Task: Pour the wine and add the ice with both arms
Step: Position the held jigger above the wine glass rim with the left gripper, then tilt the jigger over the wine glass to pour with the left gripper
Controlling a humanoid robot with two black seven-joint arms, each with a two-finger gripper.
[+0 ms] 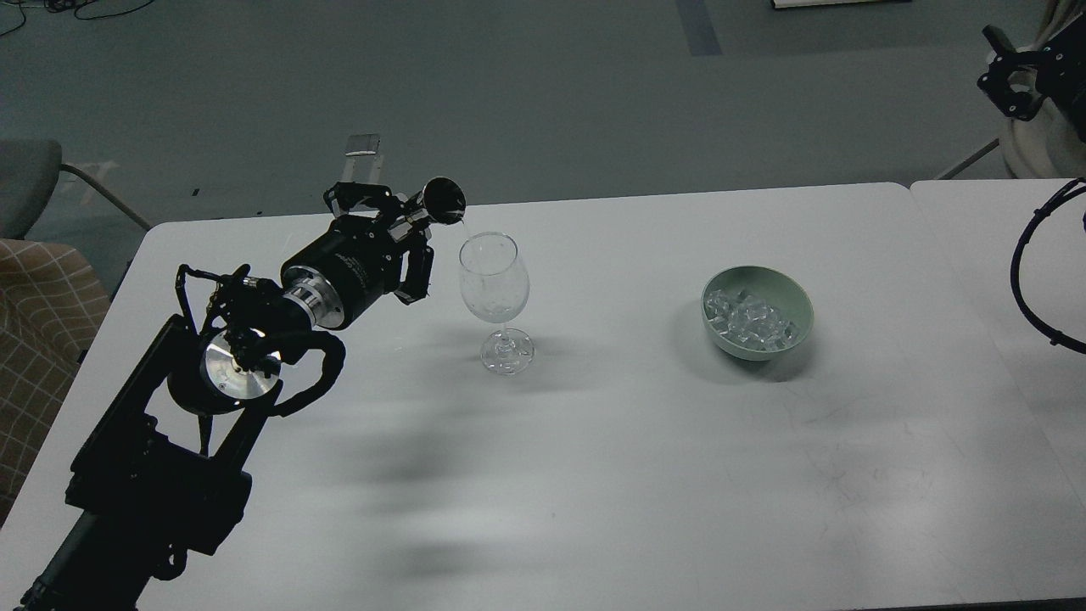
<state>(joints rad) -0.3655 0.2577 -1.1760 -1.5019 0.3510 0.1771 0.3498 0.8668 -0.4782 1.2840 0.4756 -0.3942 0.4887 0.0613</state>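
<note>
A clear wine glass [494, 284] stands upright on the white table [594, 458], left of centre. My left gripper [397, 227] is shut on a dark round-mouthed vessel [444, 200]. It holds the vessel tilted just above and left of the glass rim, and a thin stream runs from its lip into the glass. The ice [751, 321] is a heap of clear cubes in a pale green bowl [802, 305] at centre right. My right gripper [1010, 76] hangs raised at the far top right, beyond the table, dark and small.
A second white table [993, 255] adjoins on the right, with a looped black cable [1022, 280] of my right arm over it. A chair [34, 182] and a checked cushion [42, 339] stand off the table's left edge.
</note>
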